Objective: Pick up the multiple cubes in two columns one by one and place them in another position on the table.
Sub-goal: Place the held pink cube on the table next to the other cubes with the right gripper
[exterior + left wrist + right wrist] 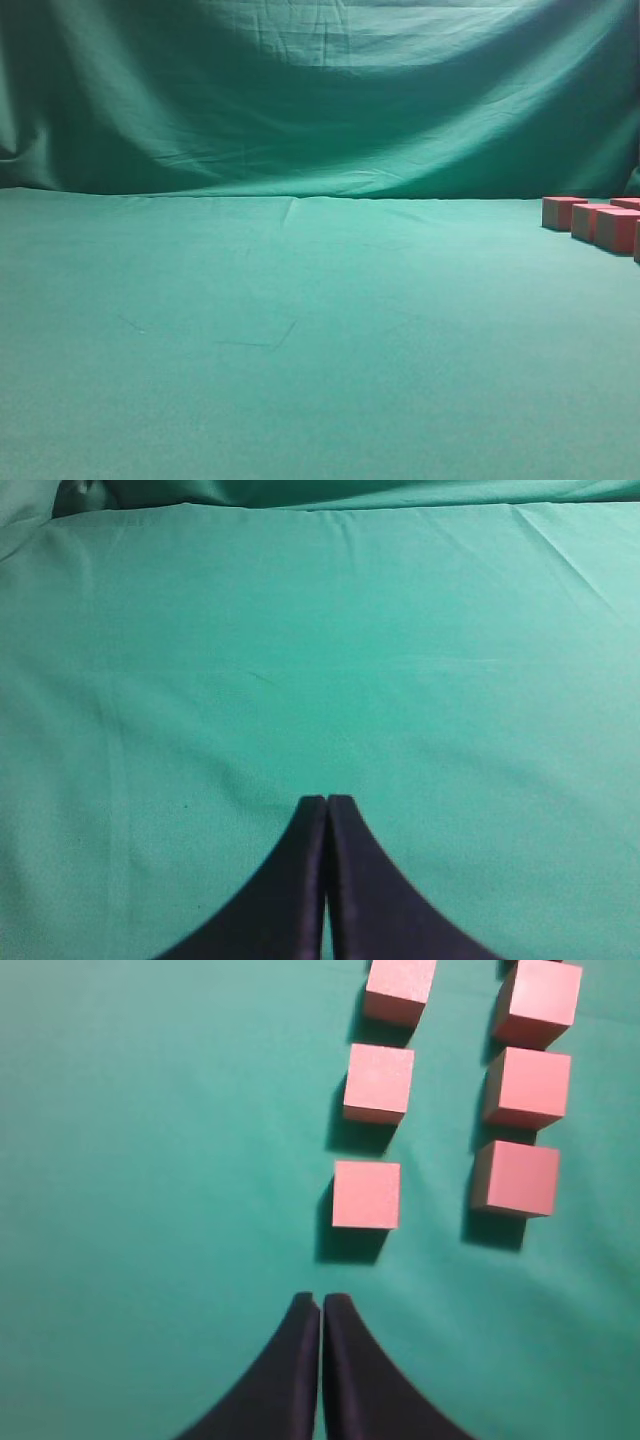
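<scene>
Salmon-pink cubes lie in two columns on the teal table point(150, 1160) in the right wrist view. The left column's nearest cube point(366, 1195) sits just ahead of my right gripper point(321, 1300), which is shut and holds nothing. Behind it lie a second cube point(379, 1083) and a third cube point(400, 990). The right column shows the near cube point(516, 1178) and others beyond. In the exterior view a few cubes point(600, 224) show at the far right edge; no arm appears there. My left gripper point(326, 800) is shut over bare cloth.
A draped green cloth backdrop point(320, 90) rises behind the table point(280, 340). The cloth has faint wrinkles near the middle.
</scene>
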Controlling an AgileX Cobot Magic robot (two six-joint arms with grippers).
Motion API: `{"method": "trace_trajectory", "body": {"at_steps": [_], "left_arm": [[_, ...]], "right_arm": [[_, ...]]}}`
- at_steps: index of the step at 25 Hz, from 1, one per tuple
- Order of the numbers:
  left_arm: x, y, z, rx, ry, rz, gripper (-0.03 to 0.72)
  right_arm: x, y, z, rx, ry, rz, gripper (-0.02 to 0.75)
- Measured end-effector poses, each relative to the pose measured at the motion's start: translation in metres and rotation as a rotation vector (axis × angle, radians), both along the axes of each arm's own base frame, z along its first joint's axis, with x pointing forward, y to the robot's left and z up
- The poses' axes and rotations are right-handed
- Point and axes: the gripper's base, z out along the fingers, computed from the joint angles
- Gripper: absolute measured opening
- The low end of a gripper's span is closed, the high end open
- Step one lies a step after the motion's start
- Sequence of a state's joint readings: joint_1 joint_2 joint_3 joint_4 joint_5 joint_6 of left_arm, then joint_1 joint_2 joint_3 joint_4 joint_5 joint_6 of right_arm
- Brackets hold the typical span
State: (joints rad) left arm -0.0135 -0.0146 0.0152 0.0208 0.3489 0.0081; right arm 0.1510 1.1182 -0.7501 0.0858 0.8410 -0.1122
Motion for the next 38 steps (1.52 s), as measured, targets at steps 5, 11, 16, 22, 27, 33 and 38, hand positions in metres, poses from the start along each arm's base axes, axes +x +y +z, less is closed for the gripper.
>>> {"method": "trace_trajectory", "body": {"at_steps": [5, 11, 16, 22, 27, 33, 38], "left_arm": [[0.0, 0.0, 0.0, 0.0, 0.0, 0.0, 0.0], [0.0, 0.0, 0.0, 0.0, 0.0, 0.0, 0.0], [0.0, 0.0, 0.0, 0.0, 0.0, 0.0, 0.0], [0.0, 0.0, 0.0, 0.0, 0.0, 0.0, 0.0], [0.0, 0.0, 0.0, 0.0, 0.0, 0.0, 0.0], [0.0, 0.0, 0.0, 0.0, 0.0, 0.0, 0.0], [0.0, 0.0, 0.0, 0.0, 0.0, 0.0, 0.0]], "right_arm": [[0.026, 0.001, -0.021, -0.045, 0.072, 0.007, 0.047], [0.049, 0.004, -0.048, -0.061, 0.139, 0.007, 0.385], [0.06, 0.006, -0.065, -0.065, 0.165, 0.004, 0.472], [0.071, 0.007, -0.087, -0.073, 0.193, 0.003, 0.498], [0.079, 0.008, -0.1, -0.077, 0.191, 0.004, 0.498], [0.082, 0.008, -0.11, -0.08, 0.21, 0.004, 0.375], [0.083, 0.009, -0.108, -0.08, 0.249, -0.006, 0.267]]}}
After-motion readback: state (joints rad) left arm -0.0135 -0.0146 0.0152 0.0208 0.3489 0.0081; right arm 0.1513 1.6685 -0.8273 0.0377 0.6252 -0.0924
